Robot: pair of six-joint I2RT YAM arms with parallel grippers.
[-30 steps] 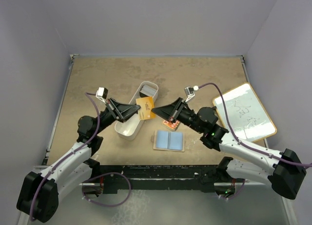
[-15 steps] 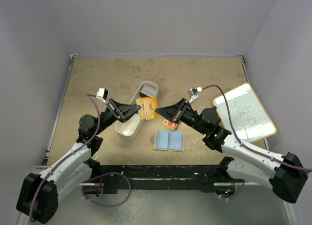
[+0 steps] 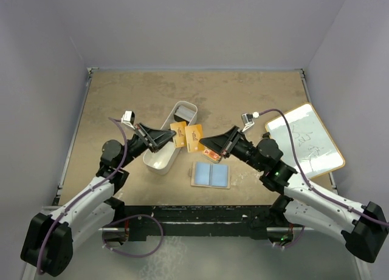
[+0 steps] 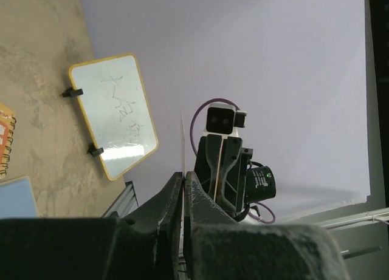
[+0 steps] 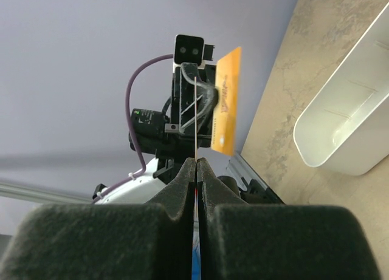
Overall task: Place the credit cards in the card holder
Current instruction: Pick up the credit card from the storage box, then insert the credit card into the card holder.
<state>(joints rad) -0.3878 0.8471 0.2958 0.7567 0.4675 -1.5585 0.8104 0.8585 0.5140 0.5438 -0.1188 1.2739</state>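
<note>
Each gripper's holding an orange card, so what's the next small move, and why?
Probably draw the right gripper further to the right, away from the left one: its orange card hangs clear of the other card in the left gripper, so it looks free to pull away.

**Edge-on cards, clipped corners, print too small**

From above, the right gripper [image 3: 202, 143] covers most of the packet [image 3: 212, 153] and the left gripper [image 3: 172, 138] hides part of the bin [image 3: 158, 162]. I can't tell what the grey thing [image 3: 184, 114] in the bin's far end is. Whether the open holder [image 3: 210, 175] shows blue cards or lining is unclear. The left wrist view gives the left card [image 4: 182, 140] only as a thin edge-on line, its fingers [image 4: 155, 219] a dark blur, with the packet and a blue corner cut by the left edge. The right wrist view shows the right card [image 5: 194, 122] as a sliver too, with the bin running off the right edge. The scribble on the whiteboard [image 3: 304, 140] is unreadable.
</note>
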